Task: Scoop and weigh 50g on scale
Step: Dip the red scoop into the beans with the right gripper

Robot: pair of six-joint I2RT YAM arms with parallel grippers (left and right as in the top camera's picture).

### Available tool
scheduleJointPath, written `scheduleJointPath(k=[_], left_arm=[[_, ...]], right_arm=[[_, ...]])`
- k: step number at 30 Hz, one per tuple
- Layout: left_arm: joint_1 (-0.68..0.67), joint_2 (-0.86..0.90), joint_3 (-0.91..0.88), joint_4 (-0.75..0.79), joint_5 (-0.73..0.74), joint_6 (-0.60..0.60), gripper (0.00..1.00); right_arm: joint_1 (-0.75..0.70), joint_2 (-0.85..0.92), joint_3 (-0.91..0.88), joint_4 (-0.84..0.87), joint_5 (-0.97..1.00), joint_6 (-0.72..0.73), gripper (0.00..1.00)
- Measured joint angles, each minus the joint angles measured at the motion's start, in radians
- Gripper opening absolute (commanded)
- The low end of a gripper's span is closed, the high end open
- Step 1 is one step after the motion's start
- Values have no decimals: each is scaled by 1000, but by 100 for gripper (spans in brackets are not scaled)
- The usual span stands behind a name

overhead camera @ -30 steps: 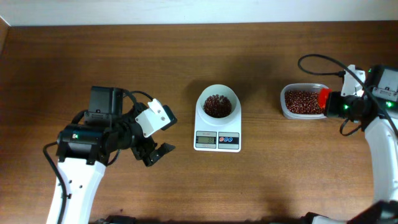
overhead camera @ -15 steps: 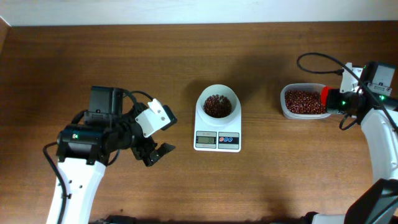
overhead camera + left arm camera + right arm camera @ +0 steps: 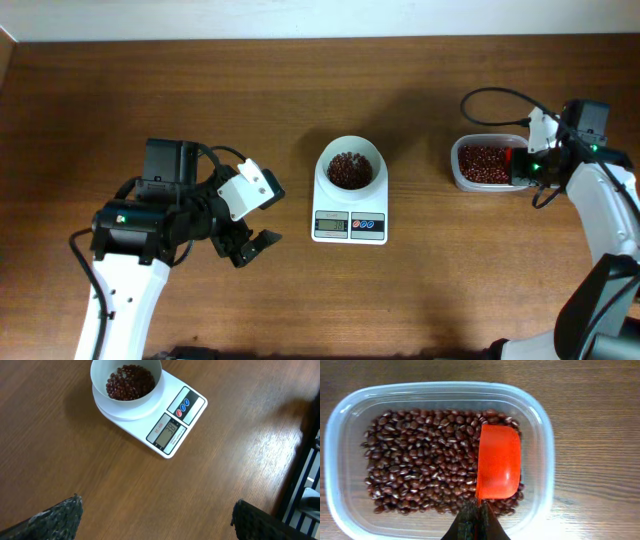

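The white scale (image 3: 350, 200) (image 3: 150, 407) stands mid-table, its round bowl holding a small heap of dark red-brown beans (image 3: 350, 169) (image 3: 130, 382); its display is lit. At the right, a clear tub (image 3: 487, 163) (image 3: 340, 460) holds many more beans (image 3: 420, 460). My right gripper (image 3: 532, 165) (image 3: 476, 512) is shut on the handle of an orange scoop (image 3: 498, 461), whose bowl is turned on its side down in the tub's beans. My left gripper (image 3: 245, 240) (image 3: 155, 515) hangs open over bare wood, left and in front of the scale, nothing between its fingers.
A black cable (image 3: 495, 95) loops above the tub from the right arm. The table's back edge meets a pale wall (image 3: 300, 15). In the left wrist view, a dark frame (image 3: 305, 470) shows past the table's edge at the right.
My right gripper has moved down and slightly left with the orange scoop, bringing it from the tub's right rim down into the beans. The left arm has not moved.
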Motion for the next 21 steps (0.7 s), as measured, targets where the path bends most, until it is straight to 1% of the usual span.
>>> scheduleJointPath(k=[14, 21], left_arm=[[0, 0, 0, 0, 0, 0, 99], [0, 0, 0, 0, 0, 0, 99]], right_arm=[[0, 11, 0, -34, -190, 1, 4], [-5, 11, 0, -36, -223, 24, 4]])
